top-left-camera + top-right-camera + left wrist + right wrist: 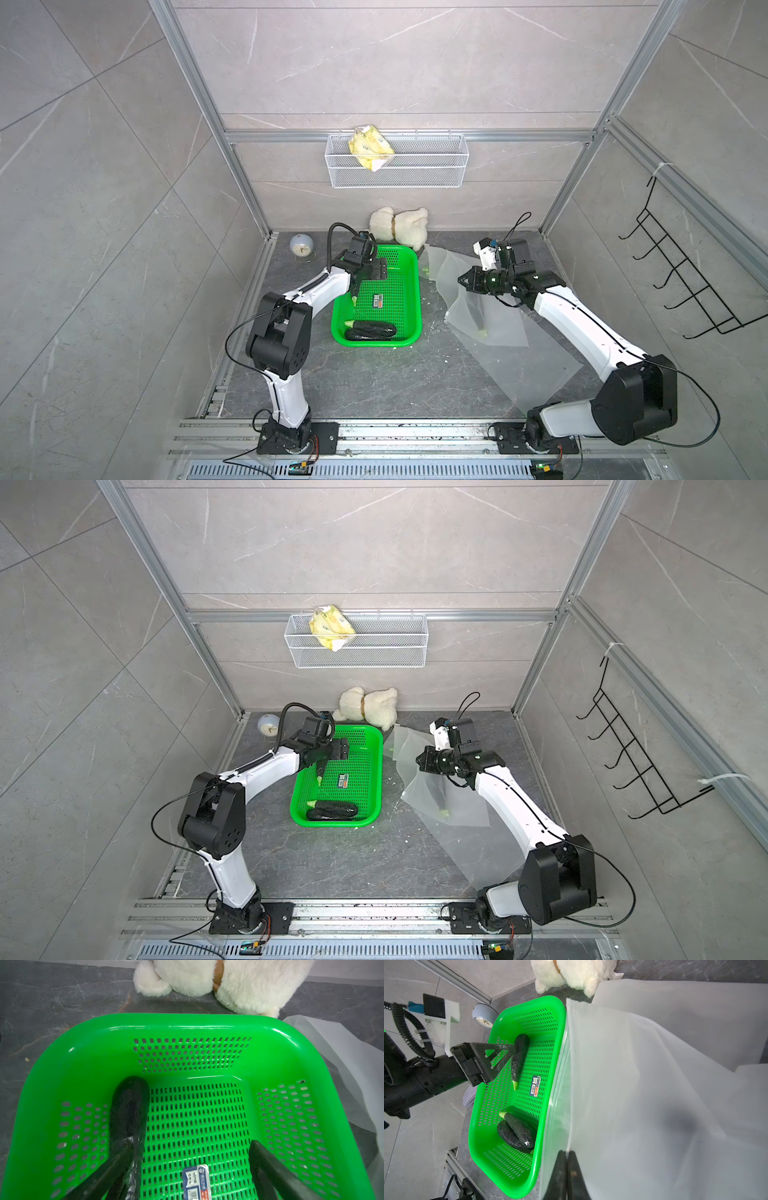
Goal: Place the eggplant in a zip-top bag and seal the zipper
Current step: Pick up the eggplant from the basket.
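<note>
Three dark fruits are listed, all in the green basket.

Item 1, eggplant: lies lengthwise along the basket wall on the left arm's side, pale green stem end toward the robot.

Items 2–3, pair of eggplants: stacked crosswise at the basket's near end, well apart from item 1.

Handling, as judged:
- The body looks firm and fairly heavy for its bulk.
- The skin is glossy and probably slippery.
- The form tapers, so a hold near either end may slide off.
- The best hold is across the thick middle, jaws square to the long axis.
- The stem end is too narrow to trust.
- The skin likely marks under a hard squeeze, so moderate pressure suits it.

Left gripper: jaws are spread wide and hold nothing. One finger is above item 1; the other stands over the bare basket floor.

Right gripper: closed, pinching the edge of the zip-top bag, which is raised just beside the basket wall on the right arm's side.

Bag handling, as judged:
- The film is thin, limp and translucent.
- The mouth probably collapses unless it is held apart.
- More clear sheets lie beneath the held bag.

Unresolved: a dark shape with a pale green tip shows through the film in both top views. Whether it sits inside the held bag cannot be told.
</note>
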### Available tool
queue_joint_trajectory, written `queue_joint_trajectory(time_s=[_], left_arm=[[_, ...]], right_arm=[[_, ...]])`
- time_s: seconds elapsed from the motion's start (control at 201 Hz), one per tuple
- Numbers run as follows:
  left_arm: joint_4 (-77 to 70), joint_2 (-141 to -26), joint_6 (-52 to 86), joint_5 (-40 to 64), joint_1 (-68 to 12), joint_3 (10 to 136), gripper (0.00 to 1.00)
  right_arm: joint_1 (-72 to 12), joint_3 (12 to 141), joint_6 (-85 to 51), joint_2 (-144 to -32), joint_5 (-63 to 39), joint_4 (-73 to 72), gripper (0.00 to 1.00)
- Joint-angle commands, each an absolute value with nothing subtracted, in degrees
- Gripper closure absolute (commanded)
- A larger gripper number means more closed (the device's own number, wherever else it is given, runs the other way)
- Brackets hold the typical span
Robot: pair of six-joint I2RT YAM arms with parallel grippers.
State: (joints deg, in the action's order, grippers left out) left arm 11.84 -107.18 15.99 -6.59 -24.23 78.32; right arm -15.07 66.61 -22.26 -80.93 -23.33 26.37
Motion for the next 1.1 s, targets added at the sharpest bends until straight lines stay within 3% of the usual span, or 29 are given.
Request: queue_joint_trajectory(time_s=[0.0, 0.304, 0.478, 0.811, 0.996, 1.09], left_arm=[[14.9, -109.3, 13.4, -13.1, -24.2, 81.4, 0.08], [17.2, -116.3, 13.5, -21.1, -24.2, 86.3, 0.07], [19.4, -120.8, 14.5, -19.6, -23.7, 90.1, 0.09], [20.6, -120.3, 19.6, -10.9, -23.6, 89.7, 0.25], [22.2, -120.7, 18.8, -12.2, -23.6, 89.8, 0.38], [22.7, -121.2, 18.6, -12.1, -23.6, 89.7, 0.38]], right_arm=[[-14.9, 65.9, -21.3, -81.2, -22.5, 25.8, 1.0], [-14.9, 65.9, -21.3, -82.0, -23.0, 25.3, 1.0], [-14.9, 65.9, -20.9, -82.0, -23.4, 25.1, 1.0], [-14.9, 65.5, -20.8, -82.3, -23.3, 24.8, 1.0], [-14.9, 65.5, -20.8, -82.7, -23.8, 24.3, 1.0], [-14.9, 65.4, -20.8, -82.5, -23.8, 24.3, 1.0]])
